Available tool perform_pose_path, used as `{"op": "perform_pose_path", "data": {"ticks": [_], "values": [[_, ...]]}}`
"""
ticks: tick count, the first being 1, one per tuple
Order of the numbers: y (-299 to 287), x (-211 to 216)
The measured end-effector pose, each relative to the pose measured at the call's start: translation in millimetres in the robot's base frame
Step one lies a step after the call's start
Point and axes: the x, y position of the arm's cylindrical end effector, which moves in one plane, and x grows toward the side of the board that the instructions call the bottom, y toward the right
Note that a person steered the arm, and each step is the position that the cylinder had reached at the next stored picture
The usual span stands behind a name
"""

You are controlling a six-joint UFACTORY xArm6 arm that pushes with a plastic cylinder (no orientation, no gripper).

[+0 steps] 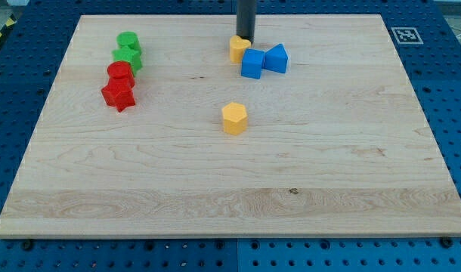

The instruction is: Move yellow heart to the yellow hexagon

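Right now, tip down on the board, touching or all but touching the top edge of the yellow heart, on the side away from the yellow hexagon; no jaws to speak of (just a plain rod, so neither open nor shut applies). Yellow heart lying near the board's top edge, with the blue cube hard against its lower right and a second blue block just beyond that; yellow hexagon sitting well below the heart, almost straight down the view and a shade to the left. Judged from this: well placed for a push toward the view's bottom; best to stay centred behind the heart, or slightly to its right, so the block slides down rather than spinning off the rod. Worth watching the blue cube; a push drifting right would likely drag it along or wedge the heart against it. Sensible to go steadily, correct sideways early, and ease off as the heart nears the hexagon so as not to knock it away. Green and red blocks far to the heart's left, out of the path.
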Motion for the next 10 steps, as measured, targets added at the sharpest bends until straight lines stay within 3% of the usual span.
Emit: {"op": "perform_pose_path", "data": {"ticks": [4,8,10], "values": [[-3.1,5.1],[-35.2,83.1],[-17.7,83.8]]}}
